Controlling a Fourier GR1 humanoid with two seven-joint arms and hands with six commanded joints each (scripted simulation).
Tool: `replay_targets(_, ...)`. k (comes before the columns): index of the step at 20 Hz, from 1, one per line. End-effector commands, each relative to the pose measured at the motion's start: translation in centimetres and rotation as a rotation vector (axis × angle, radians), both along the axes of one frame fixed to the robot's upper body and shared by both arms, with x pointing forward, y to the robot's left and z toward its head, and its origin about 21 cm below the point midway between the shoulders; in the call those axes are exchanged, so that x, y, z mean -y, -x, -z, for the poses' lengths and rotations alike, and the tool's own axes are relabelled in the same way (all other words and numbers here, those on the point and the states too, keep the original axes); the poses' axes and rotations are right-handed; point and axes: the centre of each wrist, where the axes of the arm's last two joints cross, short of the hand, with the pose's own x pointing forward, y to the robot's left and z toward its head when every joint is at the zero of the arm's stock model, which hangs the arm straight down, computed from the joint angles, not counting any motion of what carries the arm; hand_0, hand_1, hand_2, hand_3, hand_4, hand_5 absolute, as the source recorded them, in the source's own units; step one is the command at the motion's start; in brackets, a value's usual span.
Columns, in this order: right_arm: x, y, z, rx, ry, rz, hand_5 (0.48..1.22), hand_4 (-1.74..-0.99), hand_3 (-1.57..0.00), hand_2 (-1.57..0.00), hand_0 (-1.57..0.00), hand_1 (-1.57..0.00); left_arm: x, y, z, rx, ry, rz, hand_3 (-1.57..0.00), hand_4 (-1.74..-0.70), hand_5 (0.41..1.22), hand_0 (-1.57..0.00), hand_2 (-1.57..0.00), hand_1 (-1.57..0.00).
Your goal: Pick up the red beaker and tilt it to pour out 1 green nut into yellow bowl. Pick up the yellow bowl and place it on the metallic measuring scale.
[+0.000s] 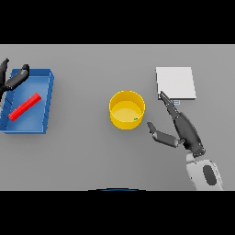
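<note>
Two dark hands show in the head view. The right hand sits low on the right of the grey table, fingers straight and spread, thumb reaching left toward the yellow bowl. It holds nothing and does not touch the bowl; its fingertips point up toward the near corner of the metallic measuring scale and seem to overlap that corner, though contact cannot be confirmed.

The left hand is at the far left edge, over the back corner of a blue tray. Its fingers look loosely extended and empty. Part of the hand is cut off by the edge of the view.

The yellow bowl stands upright near the table's centre, well apart from the tray and just left of the right hand. A tiny green speck, likely the green nut, lies inside it near the right wall; it is too small to identify with certainty.

The red beaker lies on its side, slanted, inside the blue tray. Its opening and contents cannot be made out.

Judging by this layout, the pour looks finished and the beaker set aside. What remains is gripping the bowl and moving it onto the scale, which lies up and to the right with nothing on it.
</note>
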Motion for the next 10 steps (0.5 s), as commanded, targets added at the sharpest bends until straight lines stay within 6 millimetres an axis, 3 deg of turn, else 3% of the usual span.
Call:
replay_targets(1,0.1,-0.4,-0.6,-0.006,0.076,-0.040,0.728,-1.172,0.00,0.00,0.00,0.00,0.0,0.0,-0.1,0.004,0.005,0.000,-0.01,-0.71,0.683,-0.02,-0.01,-0.01)
replay_targets(6,-1.8,-3.5,-3.5,0.078,0.542,-0.271,0.701,-1.222,0.00,0.00,0.00,0.00,0.0,0.0,0.6,0.009,0.035,0.025,0.00,-0.72,0.665,0.00,0.00,0.00)
replay_targets(10,-4.0,-5.5,-4.5,0.143,0.796,-0.445,0.705,-1.223,0.00,0.00,0.00,0.00,0.3,0.0,0.8,0.000,0.039,0.028,0.00,-0.71,0.676,0.00,0.00,0.00)
